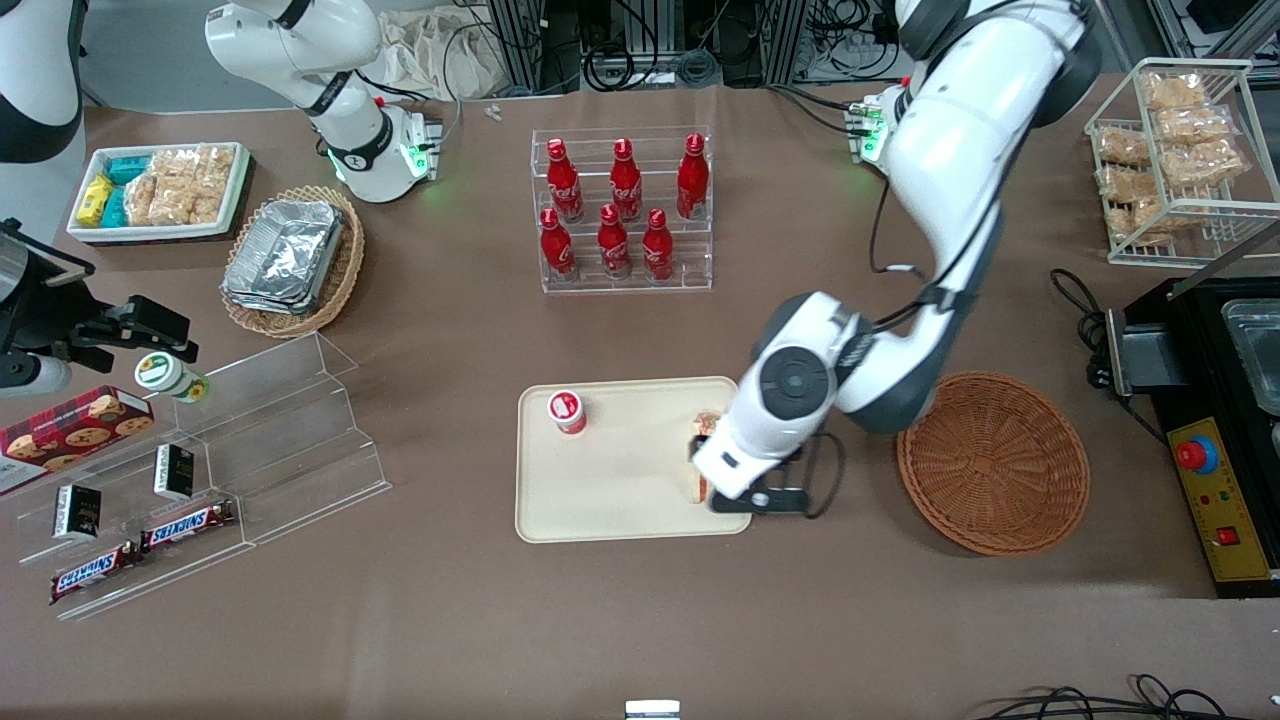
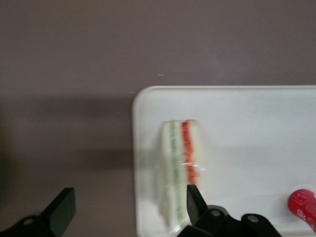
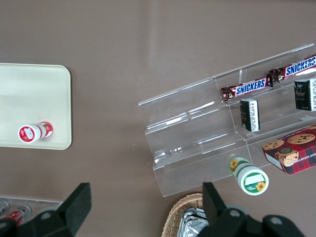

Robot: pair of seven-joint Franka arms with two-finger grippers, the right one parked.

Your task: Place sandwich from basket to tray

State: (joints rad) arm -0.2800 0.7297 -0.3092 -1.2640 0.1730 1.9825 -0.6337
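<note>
The sandwich (image 2: 180,163), a wrapped white-bread wedge with red and green filling lines, lies on the cream tray (image 2: 256,128) close to the tray's short edge. In the front view the sandwich (image 1: 703,428) peeks out from under the arm, on the part of the tray (image 1: 610,500) nearest the basket. My left gripper (image 2: 129,202) hangs just above it, open; one finger (image 2: 195,197) is at the sandwich's side and the other finger (image 2: 63,207) is over the bare table. The round reddish-brown basket (image 1: 992,462) beside the tray holds nothing.
A small red-capped bottle (image 1: 566,411) stands on the tray. Farther from the camera is a clear rack of red bottles (image 1: 622,212). A black machine (image 1: 1215,420) sits at the working arm's end. An acrylic shelf (image 1: 260,440) with snacks lies toward the parked arm's end.
</note>
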